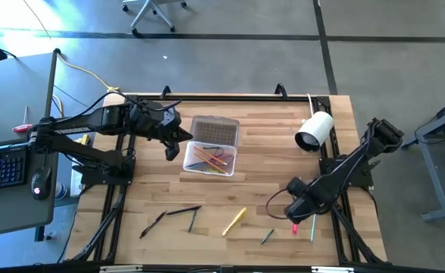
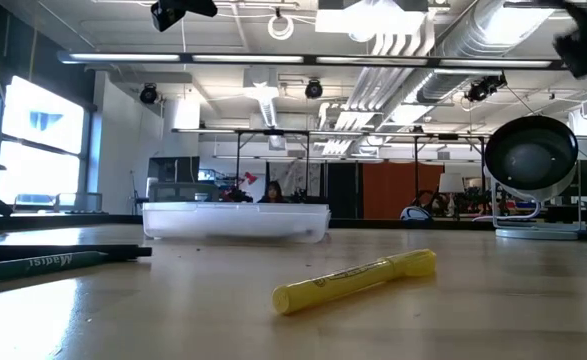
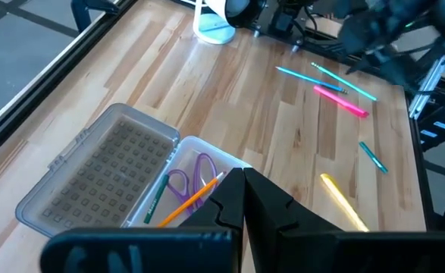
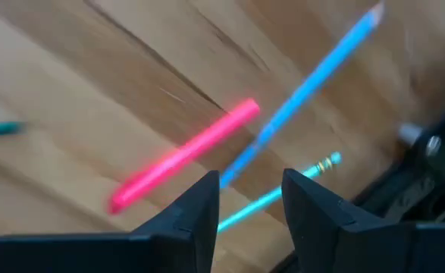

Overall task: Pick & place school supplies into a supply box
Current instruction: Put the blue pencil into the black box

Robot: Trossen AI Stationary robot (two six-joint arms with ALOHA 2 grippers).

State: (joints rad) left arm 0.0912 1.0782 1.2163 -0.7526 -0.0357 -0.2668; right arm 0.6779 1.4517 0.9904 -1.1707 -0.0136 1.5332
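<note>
Near the table's front edge, the right gripper (image 4: pixel 246 199) hovers with fingers parted over a pink marker (image 1: pixel 294 227) and light blue pencils (image 4: pixel 313 76). A yellow highlighter (image 1: pixel 234 221) lies on bare wood. Farther back, the left gripper (image 1: pixel 170 149), fingers together and empty, sits beside the open supply box (image 1: pixel 210 158).

One bit of lettering shows: white print along the dark green marker (image 2: pixel 35 266) lying at the left edge of the low view, upside down from here, looking like "Madisi", though the letters aren't certain. Nothing else carries readable text in any view.
</note>
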